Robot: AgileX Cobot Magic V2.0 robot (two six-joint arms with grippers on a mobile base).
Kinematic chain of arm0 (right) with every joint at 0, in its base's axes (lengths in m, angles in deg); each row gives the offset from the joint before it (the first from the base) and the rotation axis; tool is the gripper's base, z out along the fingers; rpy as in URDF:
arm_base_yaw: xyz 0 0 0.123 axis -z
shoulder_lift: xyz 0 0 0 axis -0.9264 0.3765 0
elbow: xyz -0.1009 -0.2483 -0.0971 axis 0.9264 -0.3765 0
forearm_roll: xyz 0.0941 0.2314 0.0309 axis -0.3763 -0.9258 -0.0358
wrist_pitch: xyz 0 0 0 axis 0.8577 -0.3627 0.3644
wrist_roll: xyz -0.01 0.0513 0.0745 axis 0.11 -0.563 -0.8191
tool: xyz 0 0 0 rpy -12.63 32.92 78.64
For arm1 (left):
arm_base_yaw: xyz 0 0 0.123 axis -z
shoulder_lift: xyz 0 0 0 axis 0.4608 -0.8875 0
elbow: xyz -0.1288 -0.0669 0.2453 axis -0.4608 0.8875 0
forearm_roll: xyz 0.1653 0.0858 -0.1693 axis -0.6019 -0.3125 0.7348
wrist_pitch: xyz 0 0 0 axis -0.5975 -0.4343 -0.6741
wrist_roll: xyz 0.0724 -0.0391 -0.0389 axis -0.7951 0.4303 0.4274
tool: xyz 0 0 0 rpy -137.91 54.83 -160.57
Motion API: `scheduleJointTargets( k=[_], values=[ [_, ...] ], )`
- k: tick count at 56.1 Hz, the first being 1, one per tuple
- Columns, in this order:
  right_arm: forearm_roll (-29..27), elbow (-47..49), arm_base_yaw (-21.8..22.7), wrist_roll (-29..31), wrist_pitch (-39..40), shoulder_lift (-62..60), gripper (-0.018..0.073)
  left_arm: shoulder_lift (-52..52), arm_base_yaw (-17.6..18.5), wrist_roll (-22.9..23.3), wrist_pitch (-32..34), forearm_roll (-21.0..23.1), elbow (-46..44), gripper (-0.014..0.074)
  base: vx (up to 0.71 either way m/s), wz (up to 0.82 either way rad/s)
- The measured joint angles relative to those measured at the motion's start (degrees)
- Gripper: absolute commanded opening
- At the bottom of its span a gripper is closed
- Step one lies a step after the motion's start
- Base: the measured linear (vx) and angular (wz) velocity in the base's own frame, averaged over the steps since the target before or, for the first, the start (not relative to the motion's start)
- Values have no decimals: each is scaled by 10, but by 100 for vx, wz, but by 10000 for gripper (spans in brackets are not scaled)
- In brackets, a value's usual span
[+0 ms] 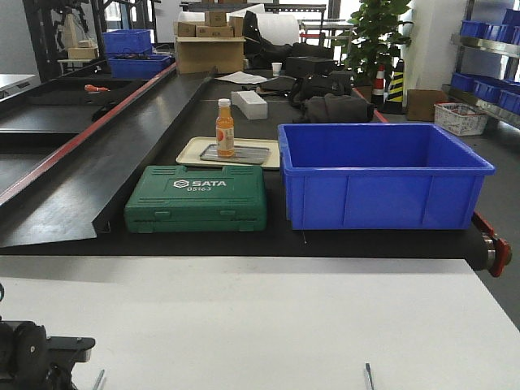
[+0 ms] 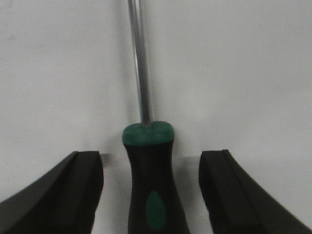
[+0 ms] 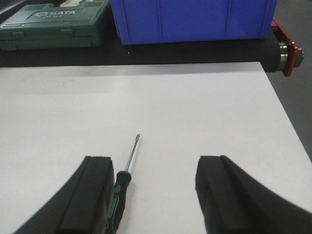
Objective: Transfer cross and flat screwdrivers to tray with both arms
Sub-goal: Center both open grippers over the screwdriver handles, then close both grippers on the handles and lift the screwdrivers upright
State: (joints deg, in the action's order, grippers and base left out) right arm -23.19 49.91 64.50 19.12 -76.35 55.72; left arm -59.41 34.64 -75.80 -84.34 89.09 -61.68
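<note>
On the white table (image 3: pixel 195 107), the left gripper (image 2: pixel 151 163), wide open, straddles the first screwdriver (image 2: pixel 152 195); the second screwdriver (image 3: pixel 122 184) lies beside the equally wide right gripper (image 3: pixel 155 168).

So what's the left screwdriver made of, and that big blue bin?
The screwdriver: the shaft looks like bare polished steel, silvery with a bright glint; the handle seems matte black plastic or rubber with green inserts. The bin: probably moulded plastic, given its even blue colour, slight sheen and ribbed walls.
</note>
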Motion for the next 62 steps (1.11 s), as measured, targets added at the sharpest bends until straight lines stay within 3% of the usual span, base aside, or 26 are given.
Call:
scheduleJointTargets(
  k=[11, 23, 40, 49, 54, 62],
  values=[
    [-13, 11, 0, -1, -63, 42, 453, -9, 0, 0, 0, -2, -4, 556, 0, 0],
    [-45, 102, 0, 17, -159, 188, 453, -9, 0, 0, 0, -2, -4, 529, 0, 0],
    [-95, 258, -1, 53, -208, 426, 453, -9, 0, 0, 0, -5, -4, 424, 0, 0],
    [-99, 335, -32, 50, -209, 550, 453, -9, 0, -1, 0, -5, -4, 421, 0, 0],
    [-88, 373, -59, 27, -209, 616, 453, -9, 0, -1, 0, -5, -4, 421, 0, 0],
    [-64, 429, -84, -59, -210, 714, 453, -9, 0, -1, 0, -5, -4, 421, 0, 0]
  ],
)
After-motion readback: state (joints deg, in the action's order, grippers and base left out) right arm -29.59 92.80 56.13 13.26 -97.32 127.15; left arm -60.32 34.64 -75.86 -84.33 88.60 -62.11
